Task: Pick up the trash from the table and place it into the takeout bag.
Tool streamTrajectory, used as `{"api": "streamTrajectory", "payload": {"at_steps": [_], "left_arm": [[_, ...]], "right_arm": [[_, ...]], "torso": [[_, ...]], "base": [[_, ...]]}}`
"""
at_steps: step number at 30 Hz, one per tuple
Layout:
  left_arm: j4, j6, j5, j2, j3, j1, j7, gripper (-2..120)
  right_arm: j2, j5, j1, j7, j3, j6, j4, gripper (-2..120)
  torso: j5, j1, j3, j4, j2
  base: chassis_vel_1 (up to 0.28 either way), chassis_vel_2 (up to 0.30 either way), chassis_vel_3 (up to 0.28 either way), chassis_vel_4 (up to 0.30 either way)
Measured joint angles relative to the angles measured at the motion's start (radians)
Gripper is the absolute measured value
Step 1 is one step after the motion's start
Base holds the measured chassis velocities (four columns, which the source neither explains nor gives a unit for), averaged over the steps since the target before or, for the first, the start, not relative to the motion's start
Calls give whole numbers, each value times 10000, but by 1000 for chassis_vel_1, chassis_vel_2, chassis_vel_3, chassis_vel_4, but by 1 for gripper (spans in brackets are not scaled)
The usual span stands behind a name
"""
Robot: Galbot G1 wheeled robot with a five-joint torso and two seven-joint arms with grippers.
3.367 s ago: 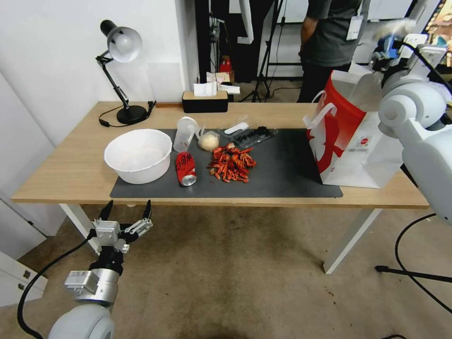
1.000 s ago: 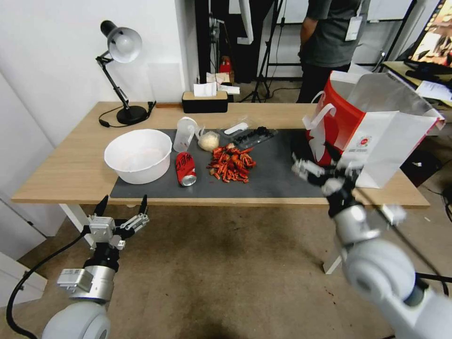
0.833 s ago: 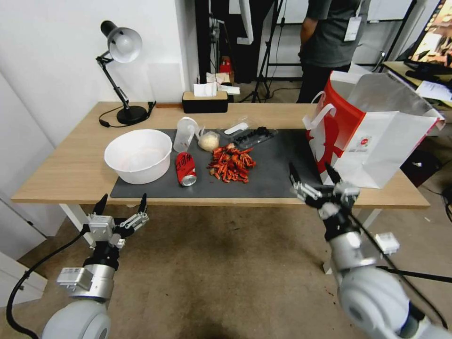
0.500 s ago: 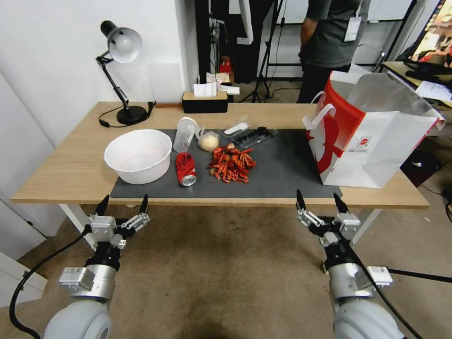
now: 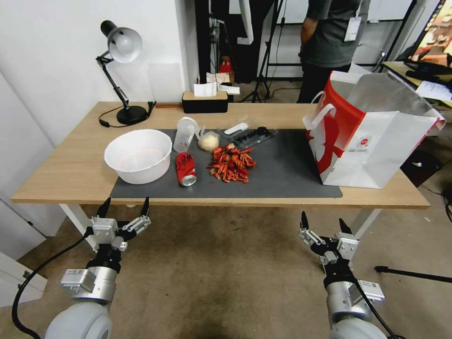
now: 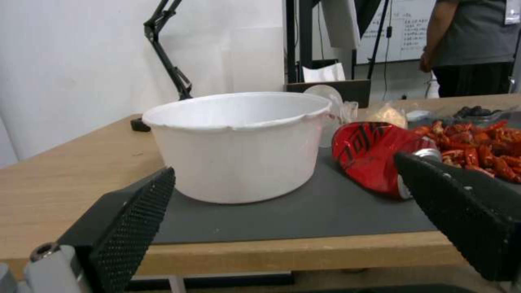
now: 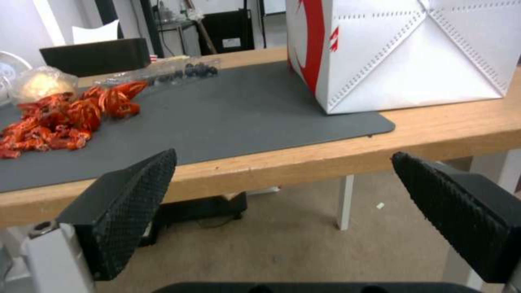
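On the light-wood desk (image 5: 70, 174) we see a red cola can (image 5: 185, 168) lying near red food scraps (image 5: 231, 163); the takeout bag (image 5: 362, 136) stands at the mat's right end. Below the desk edge, our left gripper (image 5: 124, 207) and right gripper (image 5: 325, 223) hang with fingers spread wide, empty.

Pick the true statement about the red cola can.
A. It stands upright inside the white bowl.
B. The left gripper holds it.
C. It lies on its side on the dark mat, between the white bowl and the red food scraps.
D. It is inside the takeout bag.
C: the red cola can lies tipped over on the dark mat, with the white bowl on one side and the red food scraps on the other.
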Motion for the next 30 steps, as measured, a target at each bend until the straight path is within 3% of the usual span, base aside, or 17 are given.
{"api": "streamTrajectory", "payload": {"at_steps": [30], "left_arm": [[145,-4,38,-74,58,9,28,100]], "right_arm": [[-36,50,93,-109,-40,-69,-66,100]], "torso": [[0,0,0,0,0]], "base": [[0,0,0,0]]}}
